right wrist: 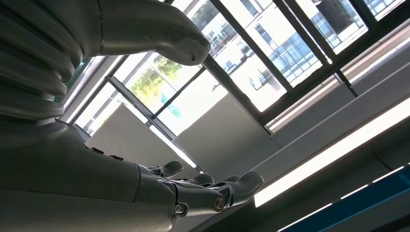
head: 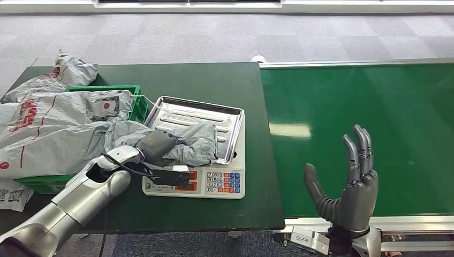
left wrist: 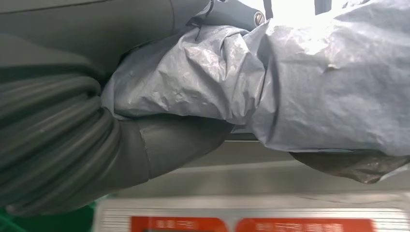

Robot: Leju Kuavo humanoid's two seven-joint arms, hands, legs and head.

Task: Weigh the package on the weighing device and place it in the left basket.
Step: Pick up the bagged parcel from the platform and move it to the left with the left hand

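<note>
A crumpled grey package (head: 195,142) lies in the steel tray (head: 182,110) of the white scale (head: 214,184) with its coloured keypad. My left hand (head: 155,147) reaches in from the basket side and grips the package's near end. In the left wrist view the thumb (left wrist: 179,140) sits under the package (left wrist: 309,82), just above the scale's red display (left wrist: 251,224). The green basket (head: 136,101) stands left of the scale. My right hand (head: 350,182) is held up over the conveyor, fingers spread and holding nothing; the right wrist view shows the right hand (right wrist: 96,159) against windows.
Several large grey mailer bags (head: 53,123) are heaped in and over the basket. The scale stands on a dark green table (head: 214,80). A green conveyor belt (head: 364,123) runs on the right. A small white bag (head: 10,195) lies at the table's left front.
</note>
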